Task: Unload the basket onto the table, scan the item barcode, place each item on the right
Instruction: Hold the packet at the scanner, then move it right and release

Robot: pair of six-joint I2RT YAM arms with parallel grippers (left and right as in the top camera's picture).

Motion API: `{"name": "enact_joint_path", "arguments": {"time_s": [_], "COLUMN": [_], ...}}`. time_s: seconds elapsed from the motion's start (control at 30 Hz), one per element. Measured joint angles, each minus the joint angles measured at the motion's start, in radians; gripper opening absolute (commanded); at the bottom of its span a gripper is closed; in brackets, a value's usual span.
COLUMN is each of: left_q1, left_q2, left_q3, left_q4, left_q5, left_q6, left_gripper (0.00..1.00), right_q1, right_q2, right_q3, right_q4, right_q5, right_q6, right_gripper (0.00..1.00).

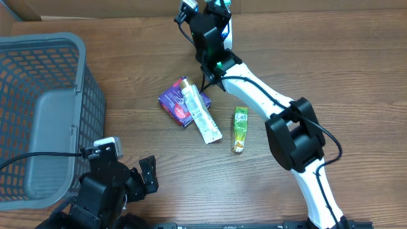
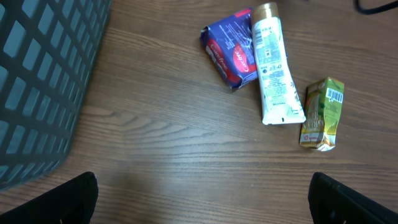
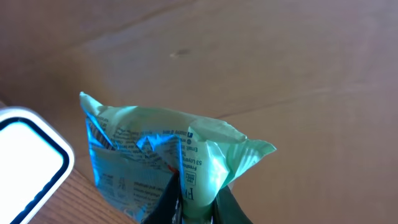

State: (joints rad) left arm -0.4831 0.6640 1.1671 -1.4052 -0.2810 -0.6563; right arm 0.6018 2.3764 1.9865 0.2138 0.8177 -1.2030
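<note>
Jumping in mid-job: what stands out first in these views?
The right gripper, stretched to the table's far edge, pinches a crinkled green packet beside a white device. Mid-table lie a white tube across a purple packet and, apart to the right, a green carton. A grey basket fills the left side.

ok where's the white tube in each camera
overhead: the white tube lies mid-table, slanted, gold cap toward the far edge.
left wrist: upper right, cap at the top.
right wrist: not in it.
shared landmark: the purple packet by the tube's cap end, to its left in both.
</note>
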Motion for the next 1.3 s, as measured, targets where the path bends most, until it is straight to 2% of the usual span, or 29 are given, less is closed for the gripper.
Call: {"name": "enact_joint_path", "arguments": {"time_s": [0.2,0.73,0.83,0.9,1.1,1.2,1.3], "left_q1": [0.000,0.000,0.000,0.000,0.000,0.000,0.000], "left_q2": [0.000,0.000,0.000,0.000,0.000,0.000,0.000], "left_q3": [0.000,0.000,0.000,0.000,-0.002,-0.002,-0.002], "left_q4": [0.000,0.000,0.000,0.000,0.000,0.000,0.000], "left_q5": [0.000,0.000,0.000,0.000,0.000,0.000,0.000], "left_q6": [0.000,0.000,0.000,0.000,0.000,0.000,0.000], "left_gripper": [1.00,1.00,1.00,1.00,1.00,1.00,1.00], "right_q1": [-0.040,-0.051,-0.038,-0.029,-0.013,-0.014,-0.029], "right_q2": [0.085,0.101,0.095,0.078,-0.123,-0.291,-0.467], "right_q3": [0.000,0.000,0.000,0.000,0.000,0.001,0.011], "right_q4": [0.003,0.011,-0.034,-0.095,-0.525,-0.726,-0.911], "right_q5": [0.002,-0.025,-0.026,-0.029,-0.141,-0.220,-0.332], "right_q6": [-0.061,-0.040,-0.011,0.023,0.210,0.363,0.613], "right_gripper": [0.04,0.04,0.04,0.04,0.04,0.04,0.04]}}
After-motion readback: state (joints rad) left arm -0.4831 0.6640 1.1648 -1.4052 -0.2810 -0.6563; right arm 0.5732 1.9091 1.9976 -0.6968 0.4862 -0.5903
